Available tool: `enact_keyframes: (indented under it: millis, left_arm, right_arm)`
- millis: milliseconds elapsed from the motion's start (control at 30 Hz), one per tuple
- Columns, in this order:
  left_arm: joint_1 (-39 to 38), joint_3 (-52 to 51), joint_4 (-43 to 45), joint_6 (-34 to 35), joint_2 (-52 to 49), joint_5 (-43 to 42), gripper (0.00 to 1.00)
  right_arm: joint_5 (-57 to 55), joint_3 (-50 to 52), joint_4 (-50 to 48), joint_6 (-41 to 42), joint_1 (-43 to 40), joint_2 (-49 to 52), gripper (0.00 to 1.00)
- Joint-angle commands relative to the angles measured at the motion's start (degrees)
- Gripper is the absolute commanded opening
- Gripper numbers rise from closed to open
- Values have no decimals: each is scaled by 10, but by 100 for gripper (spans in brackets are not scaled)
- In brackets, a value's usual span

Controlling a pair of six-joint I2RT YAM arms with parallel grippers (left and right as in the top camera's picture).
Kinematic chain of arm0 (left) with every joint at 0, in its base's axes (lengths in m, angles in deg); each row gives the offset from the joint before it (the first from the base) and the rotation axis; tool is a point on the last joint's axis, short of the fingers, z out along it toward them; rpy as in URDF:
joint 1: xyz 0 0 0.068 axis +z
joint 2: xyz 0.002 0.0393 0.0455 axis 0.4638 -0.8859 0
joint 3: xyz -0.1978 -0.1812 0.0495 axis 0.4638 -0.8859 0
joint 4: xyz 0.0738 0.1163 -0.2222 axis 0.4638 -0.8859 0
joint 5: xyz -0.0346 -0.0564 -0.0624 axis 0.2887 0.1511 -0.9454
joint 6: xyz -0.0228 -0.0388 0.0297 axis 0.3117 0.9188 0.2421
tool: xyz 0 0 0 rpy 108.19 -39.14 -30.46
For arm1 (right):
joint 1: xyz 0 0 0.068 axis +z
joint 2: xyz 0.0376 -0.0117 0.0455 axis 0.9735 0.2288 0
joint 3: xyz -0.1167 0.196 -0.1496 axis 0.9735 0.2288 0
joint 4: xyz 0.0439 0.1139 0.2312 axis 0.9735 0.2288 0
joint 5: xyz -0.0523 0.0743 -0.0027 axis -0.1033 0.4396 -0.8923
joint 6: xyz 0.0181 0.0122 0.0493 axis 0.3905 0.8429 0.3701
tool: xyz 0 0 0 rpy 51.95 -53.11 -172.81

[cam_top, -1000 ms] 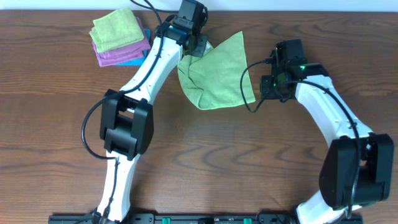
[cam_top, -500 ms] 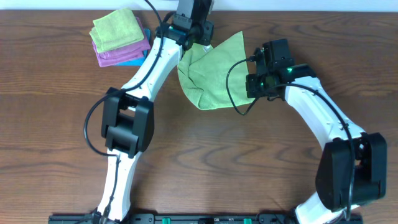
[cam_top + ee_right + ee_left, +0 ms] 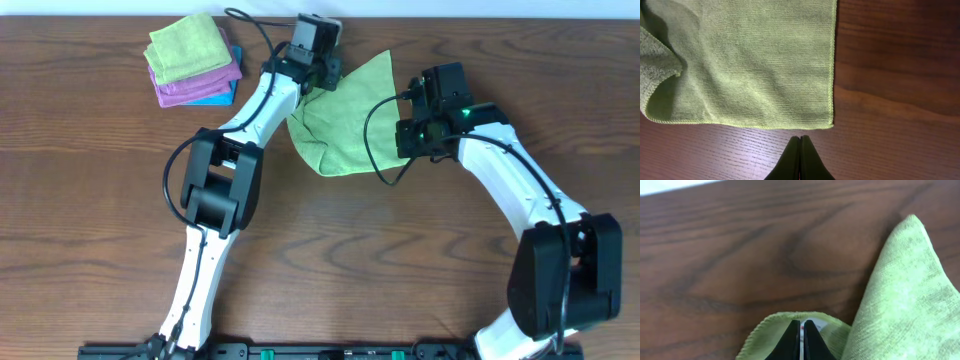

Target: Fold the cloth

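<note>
Lime-green cloth (image 3: 345, 115) lies far centre on wooden table (image 3: 100, 200), left part bunched. Left gripper (image 3: 801, 325) fingers pinch far-left hem, likely to carry corner across. Right gripper (image 3: 800, 139) fingers pressed together, empty, just off right corner, likely waiting.

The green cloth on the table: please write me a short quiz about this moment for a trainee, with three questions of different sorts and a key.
1. True or false: the right tool is holding the green cloth.
2. Which tool pinches the edge of the green cloth? A. the left tool B. the right tool C. neither
3. What colour is the top piece of the folded stack at the far left of the table?

Key
1. False: the right tool is shut over bare wood, beside the cloth's corner.
2. A
3. Green, above a purple and a blue one.
</note>
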Motion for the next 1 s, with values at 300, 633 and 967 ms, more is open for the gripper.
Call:
enact_keyframes:
  millis: [300,633,967]
  left_arm:
    - [8,9,24,-19,-27,16,6]
    - [8,9,35,-19,-50,16,6]
    - [9,9,42,-19,-55,17,6]
  right_arm:
    - [-3,-10,5,4,2,-4,2]
    - [-6,-10,-11,5,2,4,2]
    - [3,-9,-11,5,9,12,2]
